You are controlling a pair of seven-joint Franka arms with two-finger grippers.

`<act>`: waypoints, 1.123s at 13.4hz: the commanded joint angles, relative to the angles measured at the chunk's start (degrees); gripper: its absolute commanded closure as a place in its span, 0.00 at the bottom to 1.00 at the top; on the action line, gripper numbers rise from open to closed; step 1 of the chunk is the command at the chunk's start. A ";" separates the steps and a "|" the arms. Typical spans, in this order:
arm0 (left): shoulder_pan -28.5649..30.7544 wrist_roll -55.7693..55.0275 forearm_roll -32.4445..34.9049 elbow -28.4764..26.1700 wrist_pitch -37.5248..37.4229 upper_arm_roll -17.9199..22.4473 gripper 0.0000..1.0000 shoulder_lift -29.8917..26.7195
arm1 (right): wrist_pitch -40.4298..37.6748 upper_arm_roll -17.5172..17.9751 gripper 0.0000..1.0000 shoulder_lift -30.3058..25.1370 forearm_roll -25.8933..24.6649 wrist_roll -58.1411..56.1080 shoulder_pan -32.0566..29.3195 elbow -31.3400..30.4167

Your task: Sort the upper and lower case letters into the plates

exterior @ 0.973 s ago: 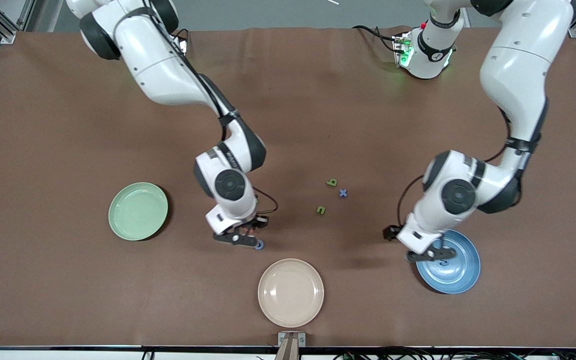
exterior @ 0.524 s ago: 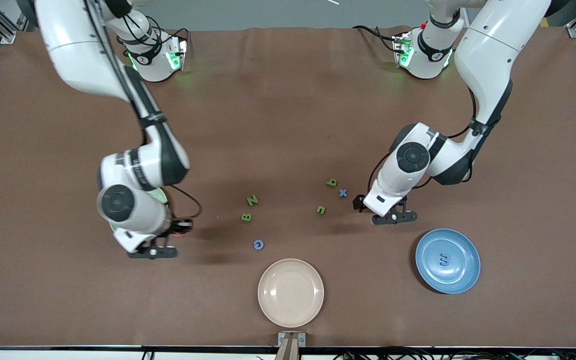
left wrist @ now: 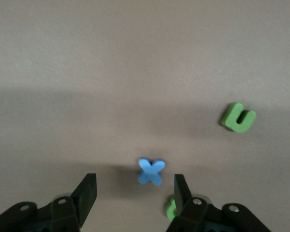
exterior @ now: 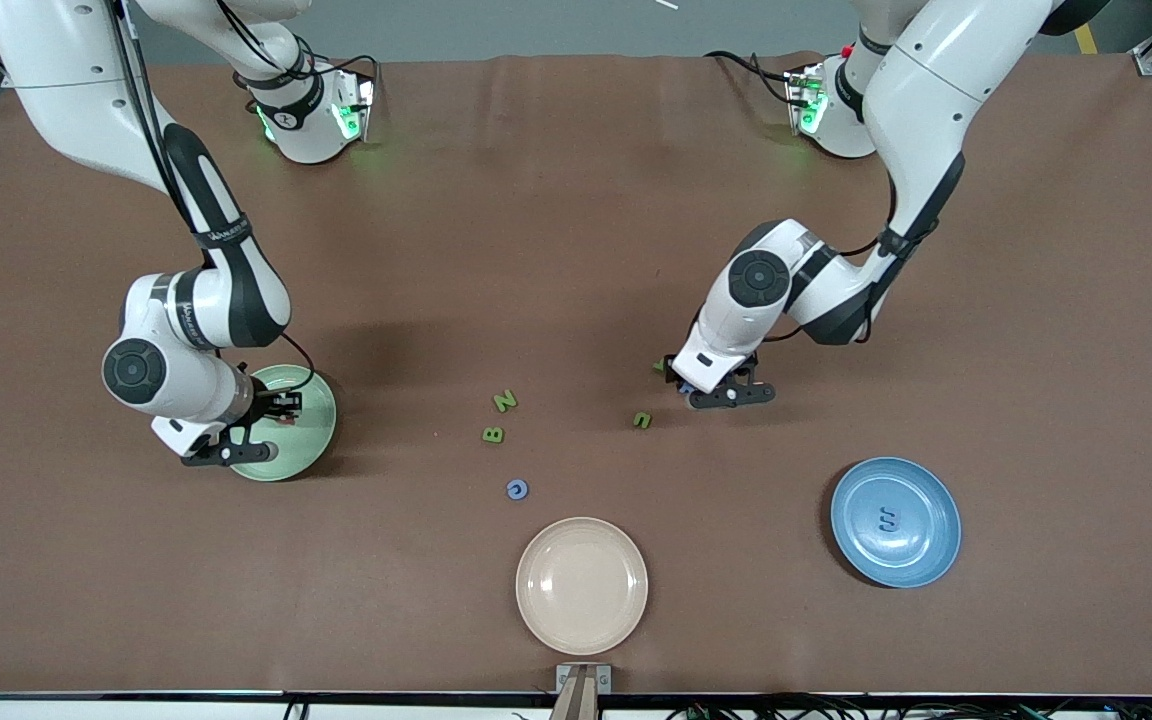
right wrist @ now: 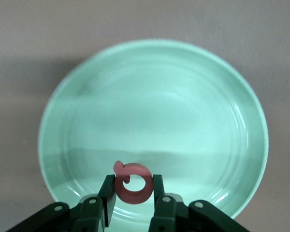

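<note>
The right gripper (right wrist: 130, 205) hangs over the mint green plate (exterior: 316, 440), its fingers (right wrist: 106, 193) pinching the pink Q (right wrist: 131, 183) by its outer edges, so that capital looks ready to drop into the dish. The left gripper (left wrist: 135, 193) is low over the desk (exterior: 576, 250), fingers spread on either side of the blue x (left wrist: 151, 171), not yet touching it; the green b (left wrist: 170, 208) lies just beside 1 finger, and the green u (exterior: 642, 420) lies a little apart, nearer the front camera. The green Z (exterior: 504, 401), green B (exterior: 493, 435) and blue G (exterior: 517, 489) wait on the desk between the arms; the blue m (exterior: 888, 519) already lies in the blue plate (exterior: 936, 490). These letters look light, stiff and thin, likely to skid or tip, so the x is best squeezed across its arms, square and low, clear of the b. The cream plate (exterior: 581, 585) holds nothing.
</note>
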 commanded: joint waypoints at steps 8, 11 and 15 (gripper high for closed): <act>-0.80 -0.69 3.26 3.27 0.91 0.28 0.40 4.85 | -6.77 1.32 0.00 -2.51 3.89 1.27 0.78 4.30; -0.72 -0.69 4.15 3.36 0.91 0.55 0.61 5.47 | -9.08 1.23 0.00 -1.90 5.48 12.24 6.40 9.51; 0.51 -0.25 4.23 4.06 0.38 0.55 1.00 3.90 | -5.58 1.15 0.00 5.12 5.40 30.16 16.33 17.50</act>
